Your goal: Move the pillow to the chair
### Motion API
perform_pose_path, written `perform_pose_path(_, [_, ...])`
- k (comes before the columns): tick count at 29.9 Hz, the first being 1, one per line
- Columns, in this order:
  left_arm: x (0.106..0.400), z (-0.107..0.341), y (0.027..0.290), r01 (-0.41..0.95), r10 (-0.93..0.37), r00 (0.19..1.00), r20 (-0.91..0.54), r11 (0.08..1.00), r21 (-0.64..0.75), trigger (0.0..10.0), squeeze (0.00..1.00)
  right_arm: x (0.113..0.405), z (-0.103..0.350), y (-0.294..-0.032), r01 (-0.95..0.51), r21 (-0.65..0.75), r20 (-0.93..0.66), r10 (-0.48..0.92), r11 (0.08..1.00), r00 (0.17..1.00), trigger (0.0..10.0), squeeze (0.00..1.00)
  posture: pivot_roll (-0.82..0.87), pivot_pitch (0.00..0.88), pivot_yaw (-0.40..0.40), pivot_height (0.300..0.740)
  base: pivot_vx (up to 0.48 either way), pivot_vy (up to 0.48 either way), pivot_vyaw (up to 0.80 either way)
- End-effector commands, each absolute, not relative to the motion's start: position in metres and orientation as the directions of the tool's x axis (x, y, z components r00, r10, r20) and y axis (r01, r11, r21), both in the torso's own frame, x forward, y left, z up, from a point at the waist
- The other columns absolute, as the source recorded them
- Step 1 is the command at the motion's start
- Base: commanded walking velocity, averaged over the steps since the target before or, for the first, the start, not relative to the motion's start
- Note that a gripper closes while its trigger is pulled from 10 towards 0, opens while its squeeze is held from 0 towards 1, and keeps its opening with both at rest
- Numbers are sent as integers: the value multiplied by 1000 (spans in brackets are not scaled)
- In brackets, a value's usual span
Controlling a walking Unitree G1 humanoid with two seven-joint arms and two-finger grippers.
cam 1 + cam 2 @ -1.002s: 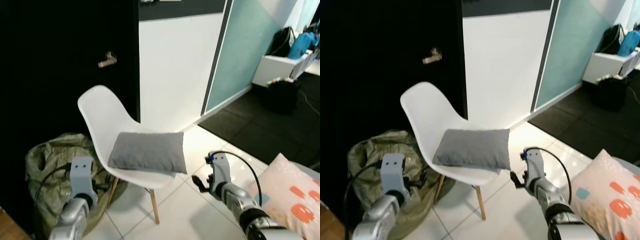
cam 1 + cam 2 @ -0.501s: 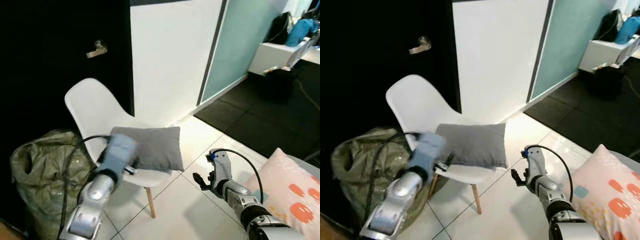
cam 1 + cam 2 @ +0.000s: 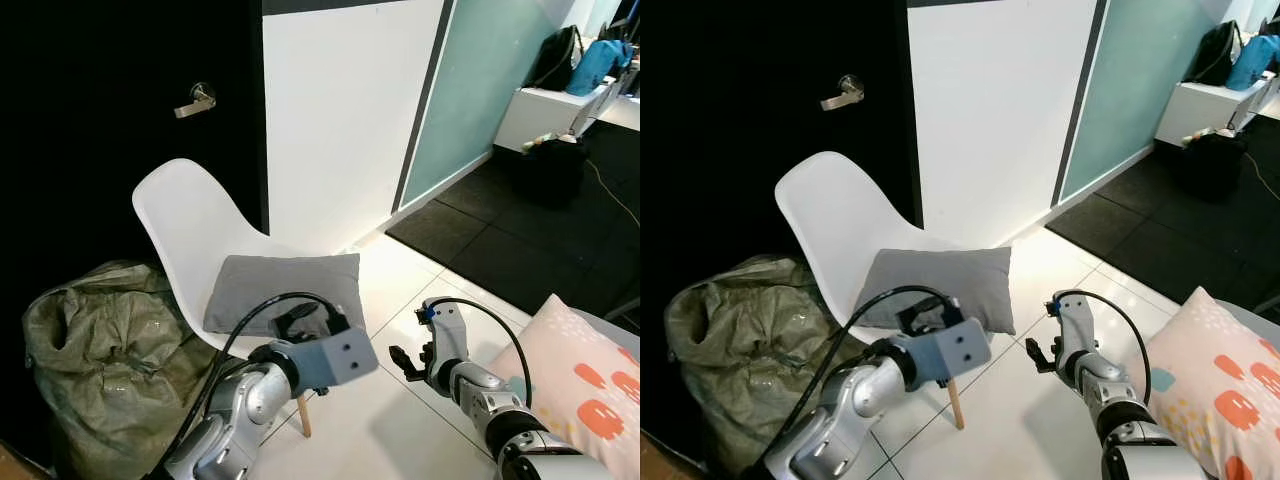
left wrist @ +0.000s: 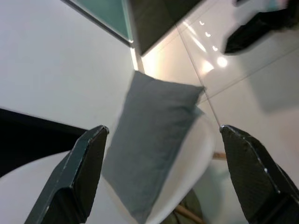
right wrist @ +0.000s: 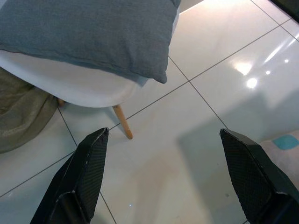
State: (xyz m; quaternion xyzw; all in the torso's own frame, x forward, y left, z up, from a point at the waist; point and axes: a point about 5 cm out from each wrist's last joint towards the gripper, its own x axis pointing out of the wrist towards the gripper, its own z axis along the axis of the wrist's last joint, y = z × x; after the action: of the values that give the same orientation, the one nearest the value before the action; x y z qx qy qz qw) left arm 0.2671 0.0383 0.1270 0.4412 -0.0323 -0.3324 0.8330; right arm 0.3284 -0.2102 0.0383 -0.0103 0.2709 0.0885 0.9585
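grey pillow [image 3: 283, 292] lies flat on the seat of your white chair [image 3: 192, 226], beside the green sack [image 3: 88, 340] on the tiled floor [image 3: 1020, 410]. your left pincer [image 4: 163, 154] hangs over the seat's front edge, fingers spread wide, gripping nothing. your right pincer [image 5: 168, 182] hovers low over the floor near the chair, fingers likewise apart and empty.

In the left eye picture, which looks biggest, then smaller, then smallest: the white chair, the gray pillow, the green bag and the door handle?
1. White chair and green bag: they look about alike, and the bag sits nearer the camera, so no firm order.
3. Gray pillow, partly hidden by the left arm.
4. Door handle, by far the smallest.
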Motion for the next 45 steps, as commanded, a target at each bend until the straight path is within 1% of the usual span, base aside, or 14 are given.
perform_pose_path(1, [267,119,40,558,-564,768,-304,354,751,10000,0,326,35,-210,-188,15,-532,167,982,830,10000,0,-135,0,-43,734,0,0,0])
perform_pose_path(3, [267,120,40,558,-561,768,-309,348,754,10000,0,326,35,-210,-188,15,-533,167,982,830,10000,0,-137,0,-40,734,0,0,0])
perform_pose_path(6, [268,122,42,559,-565,771,-293,381,736,10000,0,326,36,-209,-188,15,-533,167,982,829,10000,0,-133,0,-41,734,0,0,0])
perform_pose_path(16, [270,124,43,584,-556,767,-320,397,708,10000,0,327,37,-211,-182,13,-530,161,983,832,10000,0,-126,2,-43,734,0,0,0])
perform_pose_path(30, [268,126,43,582,-553,767,-324,389,714,10000,0,328,40,-216,-172,9,-526,151,985,837,10000,0,-123,15,-42,734,0,0,0])
perform_pose_path(45, [267,124,50,585,-548,767,-333,387,712,10000,0,326,38,-221,-126,31,-520,124,991,845,10000,0,-125,9,-19,734,0,0,0])
